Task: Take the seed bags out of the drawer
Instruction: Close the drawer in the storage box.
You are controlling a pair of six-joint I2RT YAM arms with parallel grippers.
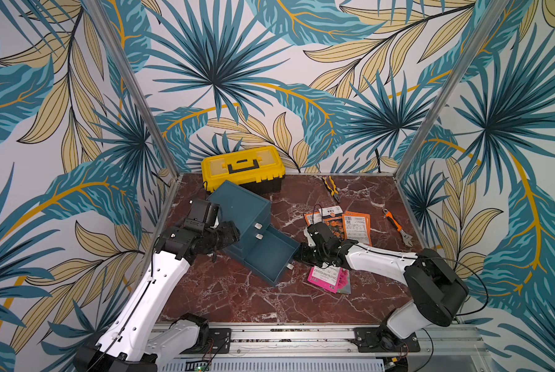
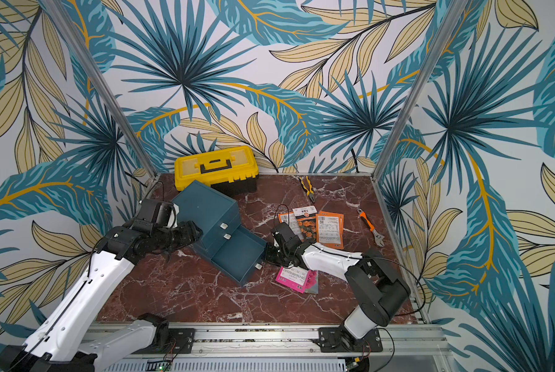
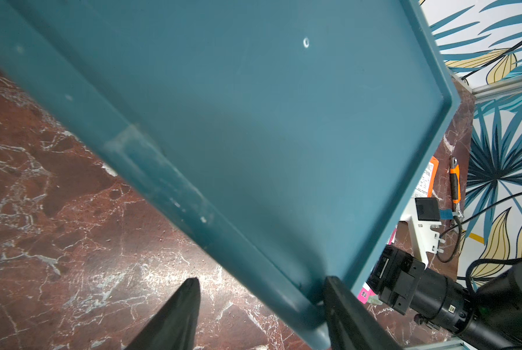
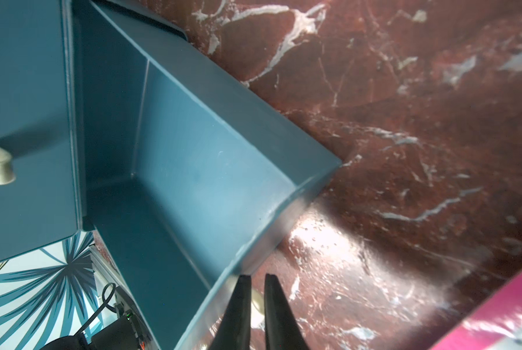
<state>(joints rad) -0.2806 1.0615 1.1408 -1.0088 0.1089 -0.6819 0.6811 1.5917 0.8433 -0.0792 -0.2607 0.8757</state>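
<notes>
Beside drawer handle (image 4: pixel 257 300): right gripper (image 4: pixel 256 277), jaws narrow
Left gripper (image 3: pixel 261 279): jaws wide, cabinet (image 3: pixel 253 121) corner between
Seed bags (image 1: pixel 355 225): table's (image 1: pixel 231 299) right half

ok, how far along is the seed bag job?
Done: the open drawer looks empty; orange seed bags and magenta seed bags lie on the table. In hand: nothing; right gripper is beside the drawer knob, left gripper straddles the cabinet corner. Left: nothing visible in that drawer.

Print on seed bags (image 1: pixel 356 225) seems illegible.
</notes>
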